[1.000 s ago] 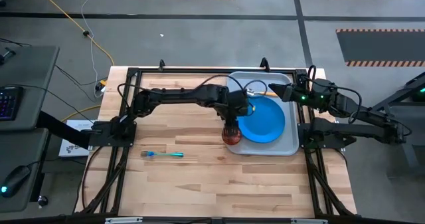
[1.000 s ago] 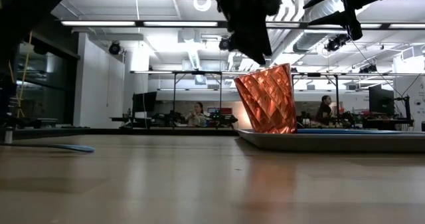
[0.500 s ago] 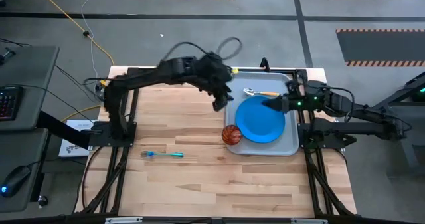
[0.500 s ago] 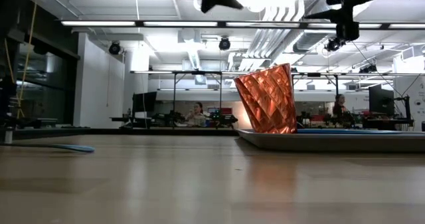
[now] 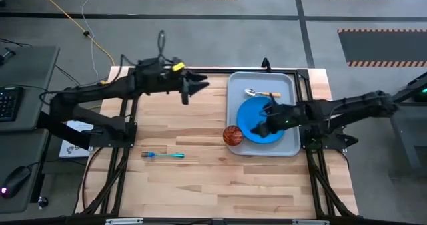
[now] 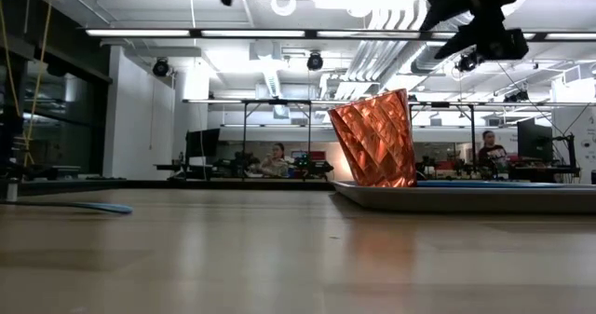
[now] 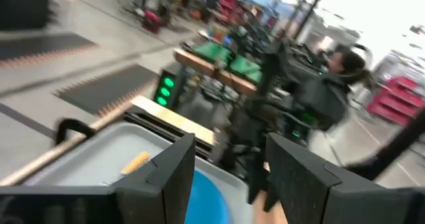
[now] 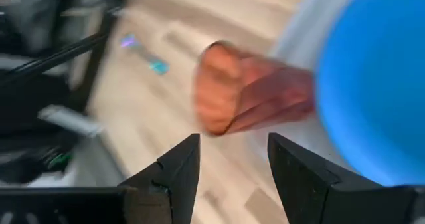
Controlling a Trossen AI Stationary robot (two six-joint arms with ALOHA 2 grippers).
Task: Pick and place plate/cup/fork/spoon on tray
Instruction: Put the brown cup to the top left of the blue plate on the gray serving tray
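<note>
Wooden table (image 5: pixel 200 178) holds the tray (image 5: pixel 289 147) with plate (image 5: pixel 261 123) and spoon (image 5: pixel 261 93); cup (image 5: pixel 232 135) perches on its rim (tilted), fork (image 5: pixel 163 155) remains outside. Right gripper (image 5: pixel 263 127) approaches, parted and empty.

Lying across grey floor beyond wooden table (image 5: pixel 200 178): yellow cable (image 5: pixel 80 26). Sitting at left edge: keyboard (image 5: pixel 7 103), mouse (image 5: pixel 15 182). Sitting at desks behind: person (image 6: pixel 277 156), another person (image 6: pixel 488 150).
</note>
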